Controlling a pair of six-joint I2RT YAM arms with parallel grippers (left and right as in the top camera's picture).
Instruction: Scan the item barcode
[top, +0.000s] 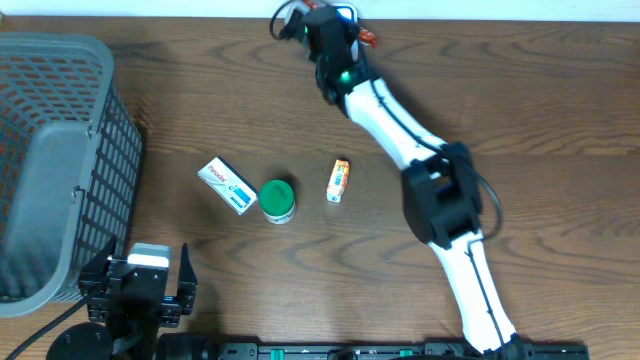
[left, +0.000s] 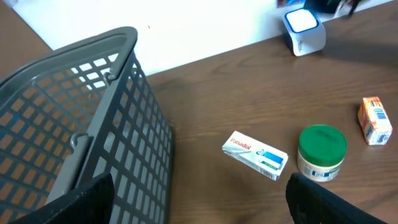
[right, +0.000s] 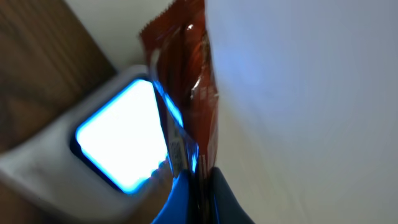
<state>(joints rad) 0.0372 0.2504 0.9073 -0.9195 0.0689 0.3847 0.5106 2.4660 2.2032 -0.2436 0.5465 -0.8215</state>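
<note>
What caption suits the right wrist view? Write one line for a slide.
Right gripper shut on a red packet, held beside the glowing scanner.

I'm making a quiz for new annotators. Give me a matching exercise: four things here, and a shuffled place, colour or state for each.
Things: 1 basket; 2 green-lidded jar; 3 red packet; 4 scanner.
Descriptions: A lit window; B pinched in the right jaws; C between the white box and the orange carton; D grey mesh walls.
Pairs: 1-D; 2-C; 3-B; 4-A.
</note>
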